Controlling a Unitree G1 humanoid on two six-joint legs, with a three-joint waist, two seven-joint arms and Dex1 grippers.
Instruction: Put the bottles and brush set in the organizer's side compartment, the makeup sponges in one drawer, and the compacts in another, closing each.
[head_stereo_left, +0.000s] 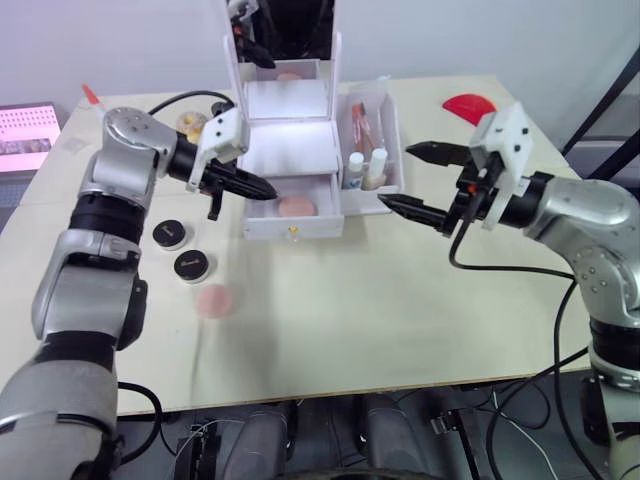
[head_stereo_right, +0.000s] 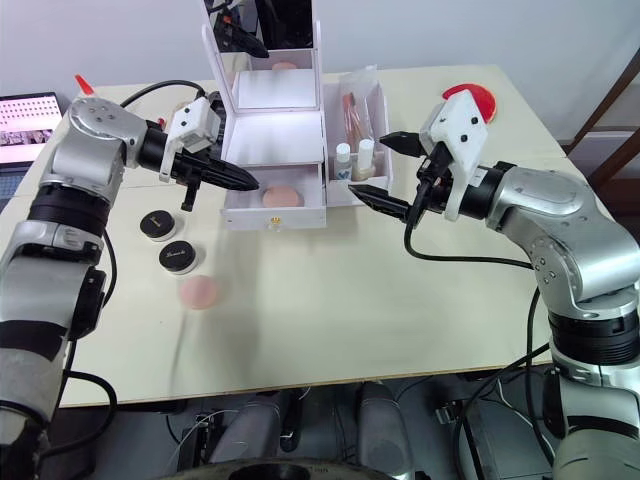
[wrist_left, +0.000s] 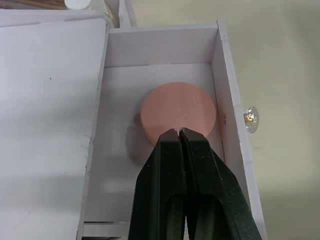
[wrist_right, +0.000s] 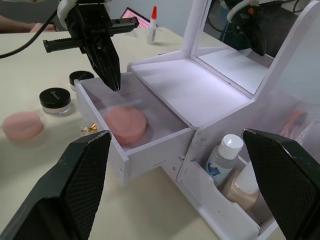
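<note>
**One sponge in the open drawer, one on the table**

Pale, matte tabletop (head_stereo_left: 400, 330) carries everything, against a plain light wall. At the far left edge a screen (head_stereo_left: 28, 135) is cut off by the frame. Two round black compacts (head_stereo_left: 171, 234) (head_stereo_left: 191, 265) with faint lid lettering lie side by side near the left arm, and just in front of them a flat, soft-looking pink sponge (head_stereo_left: 215, 300) rests on the bare table.

Left gripper (head_stereo_left: 265, 187) hangs over the left edge of the open lower drawer (head_stereo_left: 293, 222), its ridged black fingers pressed together and holding nothing. Below it, inside the drawer, lies the second sponge (wrist_left: 178, 118), a smooth peach disc partly covered by the fingertips in the wrist view. A small gold knob (wrist_left: 250, 118) sits on the drawer front.

White, glossy plastic organizer (head_stereo_left: 290, 150) stands at the middle back; its mirror is cut off at the top. In its side bin stand two white-capped bottles (wrist_right: 224, 156) (wrist_right: 243, 186), with the clear brush pouch (head_stereo_left: 362, 122) behind, its contents hard to make out.

Right gripper (head_stereo_left: 418, 180) hovers just right of the bin, fingers spread wide and empty. A red object (head_stereo_left: 465, 106) lies behind it, partly hidden.
</note>
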